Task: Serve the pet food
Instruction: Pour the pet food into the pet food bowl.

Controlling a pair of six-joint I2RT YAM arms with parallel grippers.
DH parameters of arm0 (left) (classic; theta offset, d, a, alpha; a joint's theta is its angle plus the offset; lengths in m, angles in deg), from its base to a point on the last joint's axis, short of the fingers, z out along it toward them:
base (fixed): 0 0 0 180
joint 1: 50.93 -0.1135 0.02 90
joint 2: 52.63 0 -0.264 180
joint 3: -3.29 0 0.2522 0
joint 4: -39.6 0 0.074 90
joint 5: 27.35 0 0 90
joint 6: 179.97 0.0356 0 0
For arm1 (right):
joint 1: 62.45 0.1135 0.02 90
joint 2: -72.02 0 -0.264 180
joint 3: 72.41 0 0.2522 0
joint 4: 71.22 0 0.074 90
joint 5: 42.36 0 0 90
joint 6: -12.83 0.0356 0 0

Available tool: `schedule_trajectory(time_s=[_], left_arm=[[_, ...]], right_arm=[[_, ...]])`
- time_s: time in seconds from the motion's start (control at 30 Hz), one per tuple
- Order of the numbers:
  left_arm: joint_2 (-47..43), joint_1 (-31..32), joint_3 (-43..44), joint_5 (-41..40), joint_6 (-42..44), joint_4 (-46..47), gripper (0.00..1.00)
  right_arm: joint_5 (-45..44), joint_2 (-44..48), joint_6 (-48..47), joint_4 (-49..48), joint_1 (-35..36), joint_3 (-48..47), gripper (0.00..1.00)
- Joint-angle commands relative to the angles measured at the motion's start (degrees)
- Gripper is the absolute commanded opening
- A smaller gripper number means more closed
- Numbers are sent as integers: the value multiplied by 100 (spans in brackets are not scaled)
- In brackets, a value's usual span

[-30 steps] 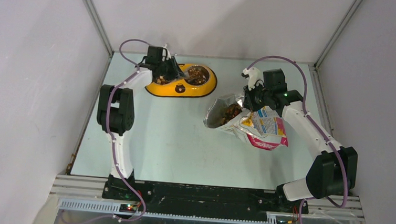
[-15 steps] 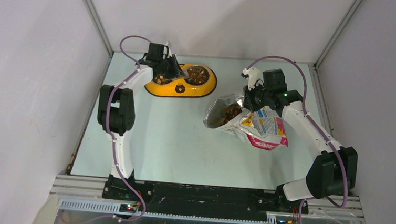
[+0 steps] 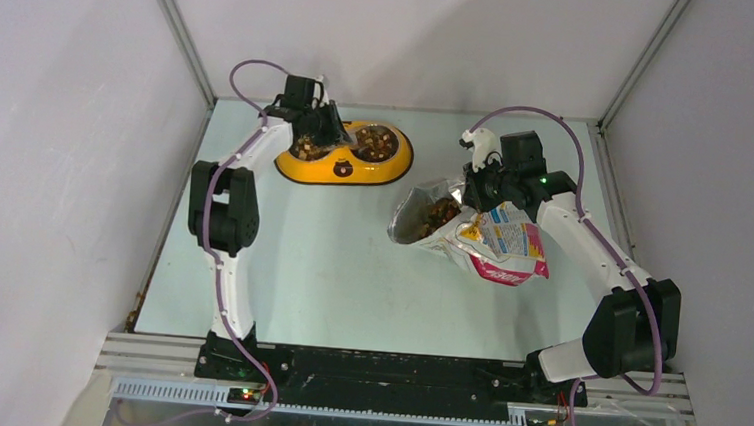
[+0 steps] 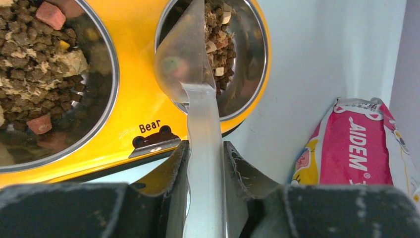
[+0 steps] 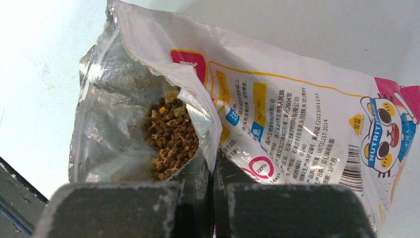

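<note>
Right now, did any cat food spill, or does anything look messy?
No spill shows on the table. The cat food bag lies tipped with its mouth open, but the right gripper pinches its edge and the kibble sits inside.

"bear" on feeder (image 4: pixel 136 84), "aidem" on bag (image 4: pixel 346 153)

Yellow oval plastic feeder (image 4: pixel 133 99): glossy, smooth.
Its two round metal bowls (image 4: pixel 247 64): shiny, reflective.
Translucent plastic scoop (image 4: pixel 185 64): smooth, cloudy.
Printed yellow-white-pink pet food bag (image 5: pixel 297 114): glossy film outside, crinkled silvery foil inside.
Brown kibble pieces (image 5: pixel 171 136): matt, rough, crumbly.
Pale table (image 3: pixel 330 260): smooth, matt.
Left gripper (image 4: pixel 204 148), black fingers (image 4: pixel 174 168): matt, scuffed.
</note>
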State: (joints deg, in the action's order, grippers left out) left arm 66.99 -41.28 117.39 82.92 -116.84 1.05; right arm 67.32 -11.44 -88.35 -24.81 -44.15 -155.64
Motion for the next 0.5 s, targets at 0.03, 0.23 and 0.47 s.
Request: schedule_trajectory(time_s=[0.03,0.23,0.47], left_arm=[[-40,12,397,-442,272,-276,0],[-54,59,593,-620,402,-545,0],[-93,105,733,-782,518,-702,0]], right_arm=[[-290,112,-121,186,-16,6,0],[-281,119,-121,190,-13,7,0],[-281,122,-128,190,-8,12,0]])
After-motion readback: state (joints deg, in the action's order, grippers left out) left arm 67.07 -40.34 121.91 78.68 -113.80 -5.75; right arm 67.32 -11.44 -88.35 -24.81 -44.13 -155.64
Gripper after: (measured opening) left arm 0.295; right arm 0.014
